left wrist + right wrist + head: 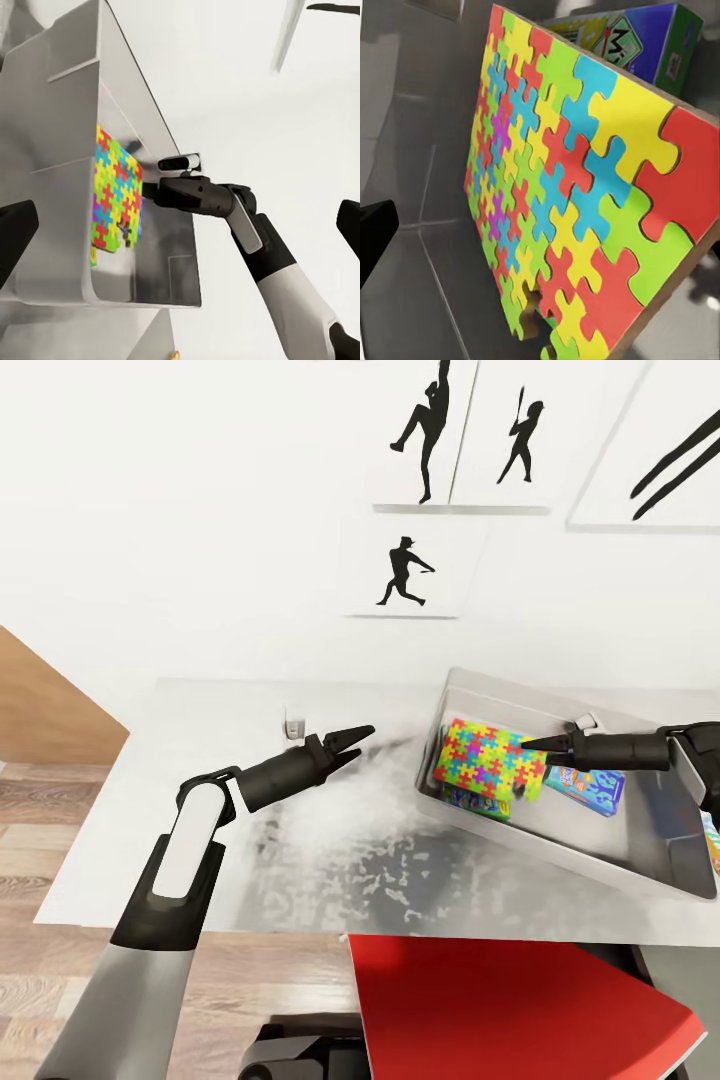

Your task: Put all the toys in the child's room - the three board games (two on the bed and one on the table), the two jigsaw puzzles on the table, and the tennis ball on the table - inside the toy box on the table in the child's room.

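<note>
The grey toy box (640, 860) stands on the right of the table (200, 800). Inside it a bright jigsaw puzzle (488, 758) leans tilted over a green board game (478, 801), with a blue board game (592, 786) beside it. My right gripper (527, 743) reaches into the box at the puzzle's upper edge; its fingers (375, 241) stand wide apart on either side of the puzzle (577, 195), so it is open. My left gripper (357, 739) hovers open over the table's middle, left of the box. The left wrist view shows the box (67, 112), the puzzle (112, 196) and the right arm (225, 201).
A red flat seat or board (510, 1000) juts under the table's near edge. A small white object (293, 724) sits at the back of the table. A wooden panel (45, 710) stands at the far left. Another colourful item (712, 840) peeks in beyond the box.
</note>
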Controlling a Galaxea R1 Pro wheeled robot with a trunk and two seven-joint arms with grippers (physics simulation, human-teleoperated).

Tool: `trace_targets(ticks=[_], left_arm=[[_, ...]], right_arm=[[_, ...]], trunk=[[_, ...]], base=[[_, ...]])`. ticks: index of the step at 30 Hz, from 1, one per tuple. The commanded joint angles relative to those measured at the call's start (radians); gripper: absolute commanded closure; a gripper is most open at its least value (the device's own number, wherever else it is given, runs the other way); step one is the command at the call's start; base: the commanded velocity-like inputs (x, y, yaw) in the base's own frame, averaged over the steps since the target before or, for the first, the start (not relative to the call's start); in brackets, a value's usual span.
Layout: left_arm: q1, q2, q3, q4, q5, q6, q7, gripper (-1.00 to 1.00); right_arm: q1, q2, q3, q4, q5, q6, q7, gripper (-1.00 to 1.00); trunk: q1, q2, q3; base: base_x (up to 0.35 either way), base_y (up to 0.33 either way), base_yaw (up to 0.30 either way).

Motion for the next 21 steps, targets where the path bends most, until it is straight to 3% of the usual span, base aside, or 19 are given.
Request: trace_targets(ticks=[1,21], left_arm=[[-0.001,-0.001,0.001,0.0,-0.007,0.004,-0.007,-1.0],[-0.001,-0.004,0.001,0.0,-0.007,0.004,-0.006,-1.0]], right_arm=[[-0.001,-0.001,0.007,0.0,-0.01,0.009,-0.003,-1.0],[-0.004,-0.004,0.007,0.0,-0.011,0.01,-0.011,-1.0]], trunk=[[0.001,-0.002,-0.001],[0.001,-0.002,-0.001]], base=[[0.0,0.0,0.0],[0.0,0.0,0.0]])
